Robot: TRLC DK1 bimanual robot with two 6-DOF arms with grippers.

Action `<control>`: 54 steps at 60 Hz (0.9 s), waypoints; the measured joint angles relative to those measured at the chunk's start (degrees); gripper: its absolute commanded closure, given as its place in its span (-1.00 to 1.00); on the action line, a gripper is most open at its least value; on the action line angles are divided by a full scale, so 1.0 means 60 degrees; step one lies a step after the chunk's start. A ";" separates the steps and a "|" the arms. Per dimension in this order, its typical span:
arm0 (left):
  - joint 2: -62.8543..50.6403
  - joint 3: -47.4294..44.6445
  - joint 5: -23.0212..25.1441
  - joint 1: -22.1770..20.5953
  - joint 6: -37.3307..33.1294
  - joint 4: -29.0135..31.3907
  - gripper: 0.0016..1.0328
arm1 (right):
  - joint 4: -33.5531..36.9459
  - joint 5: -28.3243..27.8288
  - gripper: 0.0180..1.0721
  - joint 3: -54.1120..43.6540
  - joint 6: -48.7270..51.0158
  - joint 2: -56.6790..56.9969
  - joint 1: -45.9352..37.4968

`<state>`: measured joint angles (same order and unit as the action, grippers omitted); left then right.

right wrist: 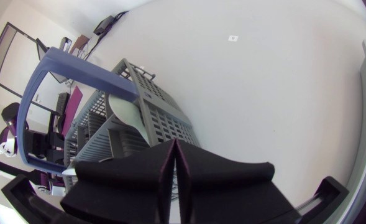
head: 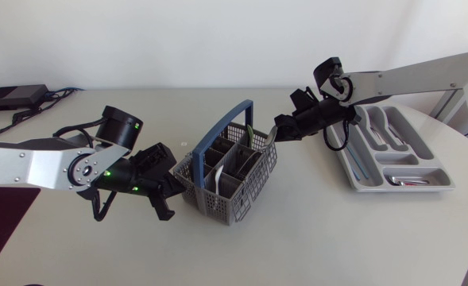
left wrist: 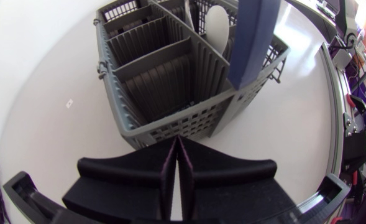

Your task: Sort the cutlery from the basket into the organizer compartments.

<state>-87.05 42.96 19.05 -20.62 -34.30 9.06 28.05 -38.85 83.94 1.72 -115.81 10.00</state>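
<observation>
Both my grippers sit clenched at the basket [head: 241, 202].
Head view: left gripper [head: 170, 189] is at the basket's left wall and right gripper [head: 281, 131] at its far rim, while the organizer [head: 424, 188] lies well apart with cutlery in it. Left wrist: fingers [left wrist: 142, 174] are pressed together right at the wall, and a spoon [left wrist: 217, 25] stands inside. Right wrist: fingers are pinched tight, with nothing visible between them.

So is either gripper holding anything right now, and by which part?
Nothing, as far as shows. The left gripper and right gripper both have fingers pressed together with nothing between, each beside the basket; the spoon sits inside it.
</observation>
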 measured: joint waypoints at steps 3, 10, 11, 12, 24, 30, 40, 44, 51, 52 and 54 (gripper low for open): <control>-0.0222 0.0208 -0.0015 0.0127 0.0004 -0.0004 0.93 | 0.0000 0.0004 0.89 -0.0299 0.0000 0.0222 0.0000; -0.0699 0.0729 -0.0120 0.0433 0.0007 -0.0073 0.93 | 0.0004 0.0000 0.89 -0.0969 0.0004 0.0710 0.0000; -0.0831 0.0812 -0.0146 0.0484 0.0007 -0.0113 0.93 | -0.0004 -0.0004 0.89 -0.1082 0.0004 0.0790 0.0000; -0.0896 0.0874 -0.0149 0.0510 0.0004 -0.0138 0.93 | 0.0000 -0.0004 0.89 -0.1151 0.0004 0.0856 0.0000; -0.1676 0.1661 -0.0157 0.0878 0.0004 -0.0288 0.93 | -0.0004 -0.0033 0.89 -0.2142 0.0004 0.1610 0.0044; -0.1905 0.1912 -0.0157 0.1038 0.0000 -0.0350 0.93 | 0.0004 -0.0062 0.89 -0.2626 0.0000 0.2004 0.0175; -0.2022 0.2084 -0.0033 0.1348 -0.0047 -0.0382 0.93 | -0.0189 0.0084 0.89 -0.3187 0.0004 0.2575 0.0259; -0.1905 0.2084 0.0029 0.1694 -0.0124 -0.0160 0.92 | -0.0368 0.0324 0.89 -0.3348 0.0004 0.2871 0.0251; -0.0918 0.1989 0.0226 0.2390 -0.0299 0.0601 0.84 | -0.0492 0.0546 0.88 -0.3599 0.0069 0.3355 0.0197; -0.0758 0.1971 0.0259 0.2437 -0.0299 0.0681 0.83 | -0.0499 0.0557 0.87 -0.3636 0.0076 0.3410 0.0189; -0.0277 0.1942 0.0302 0.2528 -0.0328 0.0929 0.78 | -0.0499 0.0590 0.81 -0.3701 0.0160 0.3515 0.0189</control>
<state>-88.71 54.61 20.86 -5.45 -36.27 14.63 25.06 -35.31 61.73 2.68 -94.72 11.14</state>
